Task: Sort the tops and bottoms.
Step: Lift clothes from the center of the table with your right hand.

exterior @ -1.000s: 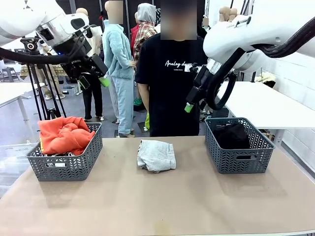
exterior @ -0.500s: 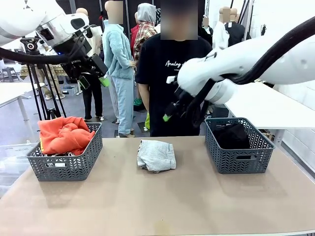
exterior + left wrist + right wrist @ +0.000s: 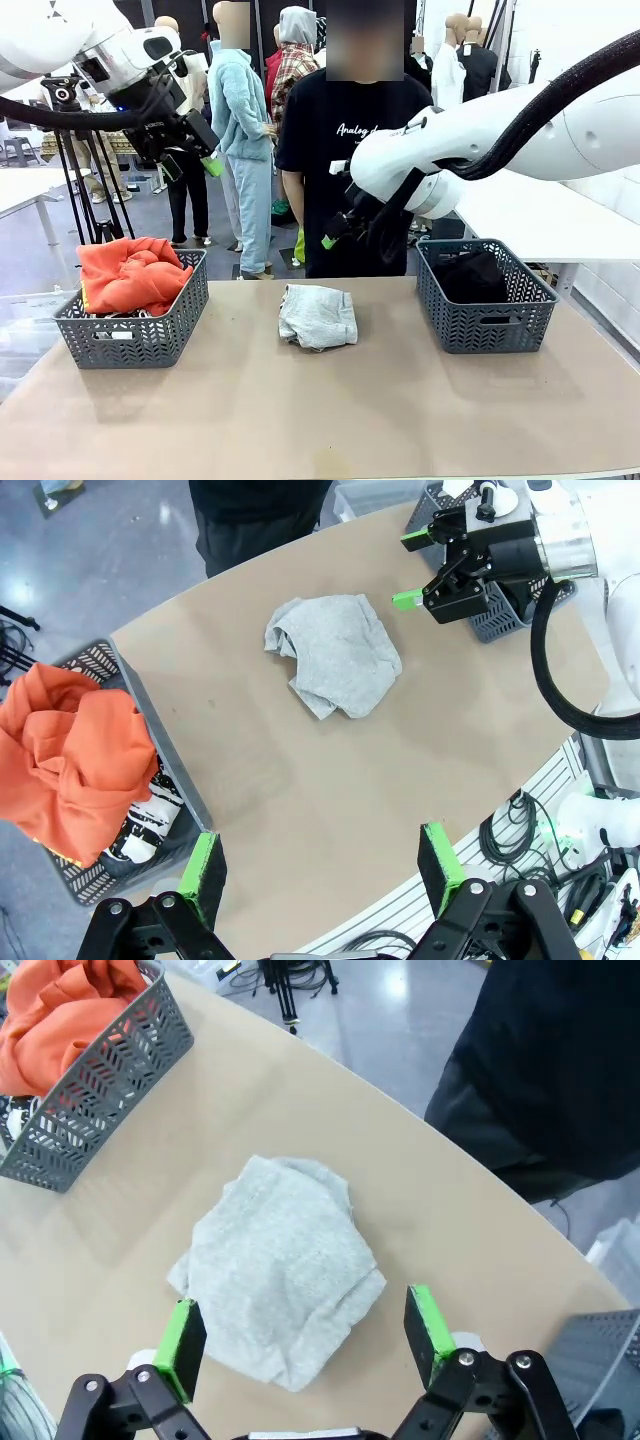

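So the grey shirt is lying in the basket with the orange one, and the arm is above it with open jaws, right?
Not quite. The grey shirt lies on the bare table, between the two baskets, as the front view shows. The orange one is in the left basket. The right gripper is above it, jaws open.

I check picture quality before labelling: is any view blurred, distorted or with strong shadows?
Front view: sharp, even light, soft shadows under the two grey plastic baskets. Left wrist view: wide-angle bending of the brown table edge. Right wrist view: the crumpled light grey garment is sharp, with slight edge bending.
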You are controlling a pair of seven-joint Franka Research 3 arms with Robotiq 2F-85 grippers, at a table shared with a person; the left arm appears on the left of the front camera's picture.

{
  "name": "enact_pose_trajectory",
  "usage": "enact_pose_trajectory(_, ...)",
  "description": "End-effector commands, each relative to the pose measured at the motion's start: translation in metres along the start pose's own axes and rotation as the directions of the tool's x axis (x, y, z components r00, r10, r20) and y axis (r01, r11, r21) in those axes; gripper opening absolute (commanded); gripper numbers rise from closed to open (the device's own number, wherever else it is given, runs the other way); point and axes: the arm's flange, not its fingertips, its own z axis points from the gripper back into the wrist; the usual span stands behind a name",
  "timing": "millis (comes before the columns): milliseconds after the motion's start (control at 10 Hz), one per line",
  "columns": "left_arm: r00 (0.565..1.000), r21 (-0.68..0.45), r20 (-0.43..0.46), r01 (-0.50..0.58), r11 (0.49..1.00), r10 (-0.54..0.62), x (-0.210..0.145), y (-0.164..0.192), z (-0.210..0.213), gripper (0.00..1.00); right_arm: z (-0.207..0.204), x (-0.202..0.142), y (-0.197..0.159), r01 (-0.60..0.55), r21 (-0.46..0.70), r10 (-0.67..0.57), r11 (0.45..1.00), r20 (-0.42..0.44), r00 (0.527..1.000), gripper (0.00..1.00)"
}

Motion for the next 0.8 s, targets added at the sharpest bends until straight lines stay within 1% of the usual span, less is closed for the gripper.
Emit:
enact_pose_trajectory(0, 1.0, -0.001, -0.006, -0.002, 1.0, 0.002, -0.001, 0.001, 0.003, 1.0, -0.031, -0.008, 0.003, -0.001, -0.027, -0.002, 1.0, -0.078, 0.997, 1.0)
enact_pose_trajectory(100, 1.0, -0.001, -0.006, -0.002, 1.0, 0.002, -0.001, 0.001, 0.003, 1.0, -0.051, -0.008, 0.008, -0.002, -0.053, -0.005, 0.999, -0.127, 0.992, 1.0)
enact_pose_trajectory(300, 1.0, -0.001, -0.006, -0.002, 1.0, 0.002, -0.001, 0.001, 0.003, 1.0, -0.098, 0.002, 0.019, -0.074, -0.09, 0.056, 0.993, -0.187, 0.981, 1.0)
enact_pose_trajectory(500, 1.0, -0.001, -0.006, -0.002, 1.0, 0.002, -0.001, 0.001, 0.003, 1.0, -0.126, 0.009, 0.029, -0.13, -0.106, 0.102, 0.986, -0.235, 0.967, 1.0)
enact_pose_trajectory(700, 1.0, -0.001, -0.006, -0.002, 1.0, 0.002, -0.001, 0.001, 0.003, 1.0, -0.148, 0.015, 0.033, -0.154, -0.126, 0.107, 0.98, -0.318, 0.942, 1.0)
